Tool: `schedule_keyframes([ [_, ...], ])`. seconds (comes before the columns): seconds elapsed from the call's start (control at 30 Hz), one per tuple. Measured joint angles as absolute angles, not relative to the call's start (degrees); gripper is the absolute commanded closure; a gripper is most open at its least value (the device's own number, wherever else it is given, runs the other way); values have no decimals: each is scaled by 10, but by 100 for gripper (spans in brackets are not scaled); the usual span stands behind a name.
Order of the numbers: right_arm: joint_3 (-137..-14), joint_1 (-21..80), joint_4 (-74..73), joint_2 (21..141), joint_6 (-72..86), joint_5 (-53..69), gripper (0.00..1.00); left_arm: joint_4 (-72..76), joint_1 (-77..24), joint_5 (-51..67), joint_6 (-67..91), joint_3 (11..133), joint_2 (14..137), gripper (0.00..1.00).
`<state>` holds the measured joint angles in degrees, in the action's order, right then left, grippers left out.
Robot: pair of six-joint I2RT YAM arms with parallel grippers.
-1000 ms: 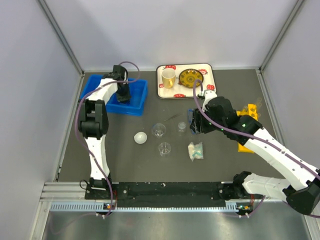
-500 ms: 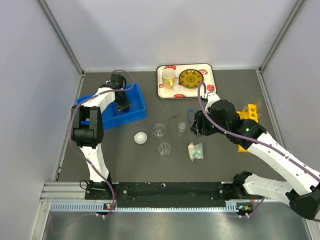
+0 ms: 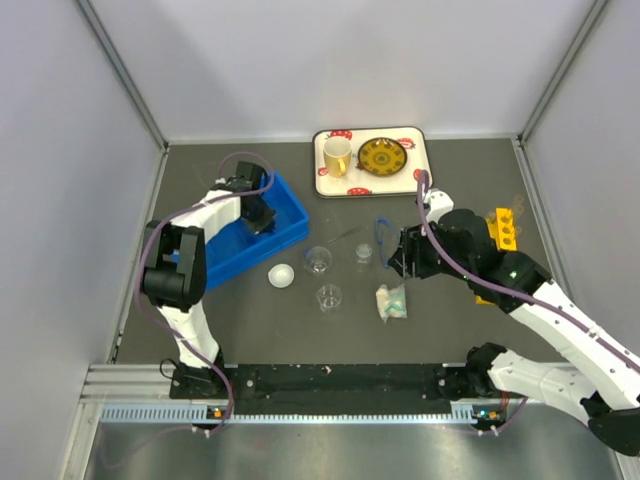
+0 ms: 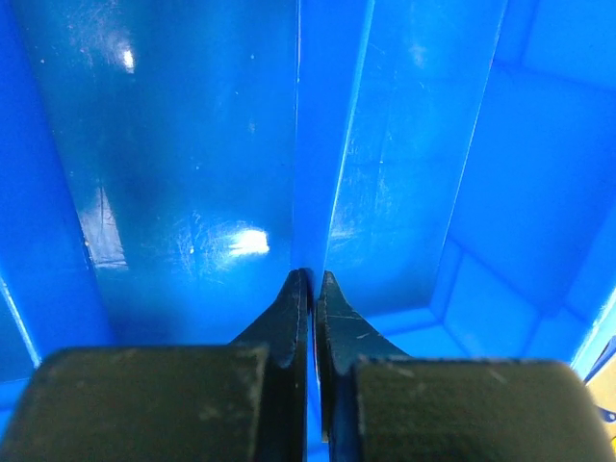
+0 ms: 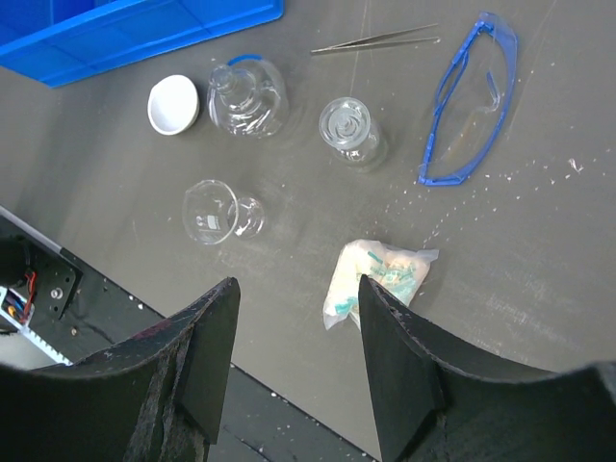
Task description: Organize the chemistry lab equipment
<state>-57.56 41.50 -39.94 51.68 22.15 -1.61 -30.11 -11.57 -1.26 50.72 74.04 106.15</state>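
My left gripper (image 3: 258, 214) (image 4: 310, 277) is shut on a wall of the blue bin (image 3: 235, 245) (image 4: 173, 164), which lies slanted at the left of the table. Right of the bin lie a white dome (image 3: 281, 276) (image 5: 173, 104), three clear beakers (image 3: 318, 260) (image 3: 363, 254) (image 3: 328, 296), a pair of tweezers (image 3: 345, 235) (image 5: 375, 39), blue-rimmed goggles (image 3: 384, 228) (image 5: 472, 96) and a white-and-teal packet (image 3: 391, 301) (image 5: 380, 279). Hovering open and holding nothing, my right gripper (image 3: 400, 250) (image 5: 298, 289) is above the table, close by the packet.
At the back a white tray (image 3: 325, 185) carries a yellow mug (image 3: 337, 155) and a yellow patterned plate (image 3: 382, 156). A yellow block (image 3: 503, 228) sits behind my right arm. Grey walls close in the table on three sides.
My left gripper shut on the bin's wall and swung the bin's near end toward the middle of the table. My right arm drifted a little to the right.
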Motion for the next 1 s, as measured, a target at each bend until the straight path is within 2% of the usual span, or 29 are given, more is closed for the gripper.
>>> schedule_keyframes([
  [0.4,-570,415,-406,495,226,-15,47,-326,-226,-29,552,782,1076,100],
  [1.0,-569,415,-427,489,227,-23,47,-349,-244,-59,566,875,1150,100],
])
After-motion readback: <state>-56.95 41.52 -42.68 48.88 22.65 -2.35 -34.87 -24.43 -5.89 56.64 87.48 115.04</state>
